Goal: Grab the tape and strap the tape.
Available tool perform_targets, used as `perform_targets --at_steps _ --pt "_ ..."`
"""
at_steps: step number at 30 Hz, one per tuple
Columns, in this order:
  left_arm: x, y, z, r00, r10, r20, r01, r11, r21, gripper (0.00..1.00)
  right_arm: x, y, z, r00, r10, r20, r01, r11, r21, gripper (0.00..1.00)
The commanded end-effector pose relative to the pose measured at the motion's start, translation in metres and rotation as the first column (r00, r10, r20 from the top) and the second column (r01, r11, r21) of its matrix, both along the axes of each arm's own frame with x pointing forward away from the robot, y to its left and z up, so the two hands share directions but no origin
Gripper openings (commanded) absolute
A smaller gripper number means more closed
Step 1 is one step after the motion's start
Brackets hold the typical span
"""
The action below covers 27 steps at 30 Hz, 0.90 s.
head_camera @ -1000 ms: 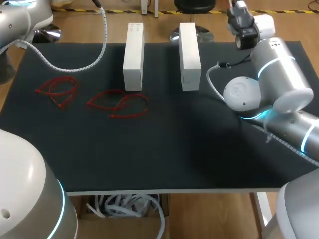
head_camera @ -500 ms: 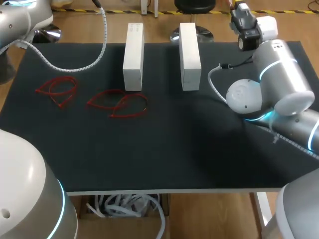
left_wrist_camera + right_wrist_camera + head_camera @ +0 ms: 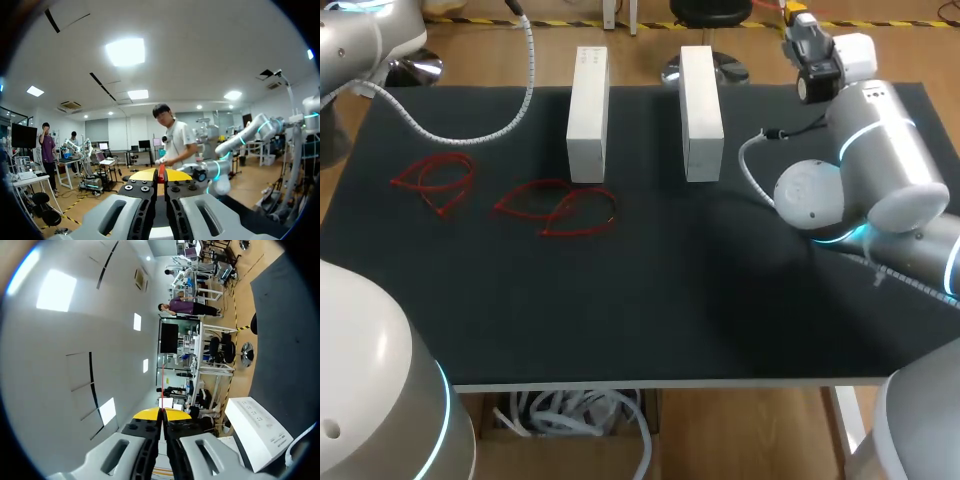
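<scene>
Standing side by side at the far end of the table (image 3: 670,300), a left box (image 3: 587,115) and a right box (image 3: 700,100), both white, are closed on every side that shows. The left box bears small marks on top, too small to read. Nothing shows what is in either. A red tape loop (image 3: 560,208) lies flat just before the left box, and a second loop (image 3: 435,182) lies further left, apart from it. The left gripper (image 3: 161,176) has its fingers pressed together on a short red strip (image 3: 161,172). The right gripper (image 3: 163,412), up at the table's far right corner, is likewise closed, pinching a thin red strand (image 3: 162,385).
</scene>
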State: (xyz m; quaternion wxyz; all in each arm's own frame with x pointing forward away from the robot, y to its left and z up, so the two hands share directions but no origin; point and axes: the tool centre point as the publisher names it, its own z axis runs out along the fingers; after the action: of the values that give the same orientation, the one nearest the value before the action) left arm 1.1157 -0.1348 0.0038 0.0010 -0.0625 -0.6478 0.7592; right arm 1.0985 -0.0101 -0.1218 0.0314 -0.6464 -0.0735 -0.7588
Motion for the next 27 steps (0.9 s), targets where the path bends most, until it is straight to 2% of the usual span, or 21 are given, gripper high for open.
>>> perform_targets --at_steps 1,8,19,22,26,27 --pt "-0.002 0.000 0.000 1.000 0.005 0.000 -0.005 1.000 0.000 0.00 0.001 0.002 0.005 1.000 -0.004 -0.002 0.004 1.000 -0.005 0.00" --pt "-0.002 0.000 0.004 1.000 0.007 0.016 -0.007 1.000 0.007 0.00 0.002 0.003 0.006 1.000 0.005 0.005 -0.005 1.000 -0.012 0.00" --pt "-0.003 0.003 0.004 0.999 0.010 0.053 -0.015 0.996 0.090 0.00 0.002 0.005 0.006 1.000 0.020 0.005 -0.020 0.999 -0.035 0.00" --pt "-0.003 0.003 0.002 0.998 0.032 0.057 -0.039 0.991 0.127 0.00 0.002 0.005 0.007 1.000 0.024 0.006 -0.024 0.999 -0.042 0.00" --pt "-0.001 0.006 -0.006 0.995 0.059 0.080 -0.078 0.962 0.263 0.00 0.001 0.006 0.007 1.000 0.031 -0.003 -0.031 0.998 -0.059 0.00" --pt "-0.001 0.006 -0.007 0.995 0.062 0.079 -0.081 0.959 0.271 0.00 0.000 0.006 0.006 0.999 0.033 -0.005 -0.033 0.997 -0.063 0.00"
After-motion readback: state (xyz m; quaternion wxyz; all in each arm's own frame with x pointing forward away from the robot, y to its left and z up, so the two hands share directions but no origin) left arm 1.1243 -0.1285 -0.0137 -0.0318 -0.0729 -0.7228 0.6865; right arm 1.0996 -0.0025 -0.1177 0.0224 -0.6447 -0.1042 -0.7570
